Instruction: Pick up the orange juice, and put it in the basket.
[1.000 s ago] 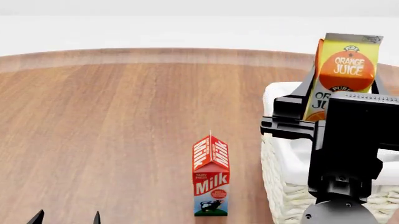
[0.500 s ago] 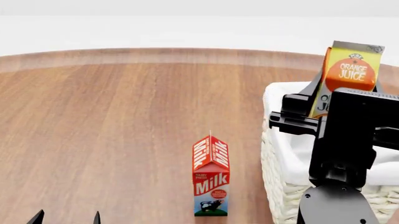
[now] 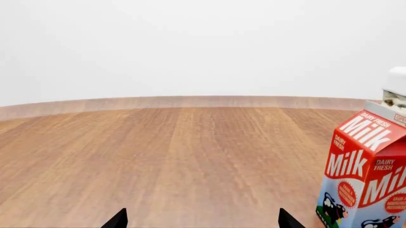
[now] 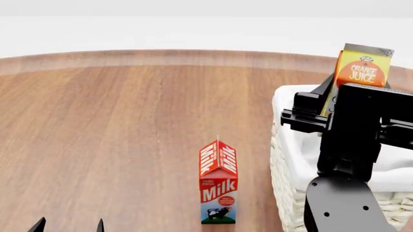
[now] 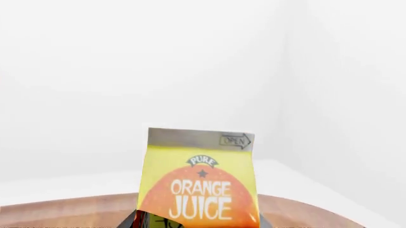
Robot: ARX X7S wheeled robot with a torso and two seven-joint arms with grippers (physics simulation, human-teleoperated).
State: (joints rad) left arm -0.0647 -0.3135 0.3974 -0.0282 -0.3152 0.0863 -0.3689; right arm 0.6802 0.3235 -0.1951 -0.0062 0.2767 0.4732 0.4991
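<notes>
Head view: right gripper [image 4: 333,99] has the orange juice [image 4: 362,71] clamped by its lower body, carton raised above the basket [image 4: 288,145], top leaning a bit. Held high prob. so the base clears the cloth-lined rim before lowering; grip sits low on the carton, w/ the arm's black body covering the bottom half. Carton isn't in the basket yet, so I'd judge the task is at the carry/lower stage.

Milk carton [image 4: 218,181] stands upright on the wood table [image 4: 116,125], beside the basket on its left, apart from it, not touching. Left gripper [image 4: 69,225] idles low, well left of the basket; only two black tips show, spread wide w/ nothing between.

Right wrist view gives what head view can't: the carton's front face close up, "PURE ORANGE JUICE" [image 5: 201,190] and the "OPEN" arrow on the top seal, dark fingers [image 5: 134,221] at either side of it. No basket visible there.

Left wrist view shows the milk [image 3: 368,175] side-on plus a sliver of the basket behind it; no juice.
</notes>
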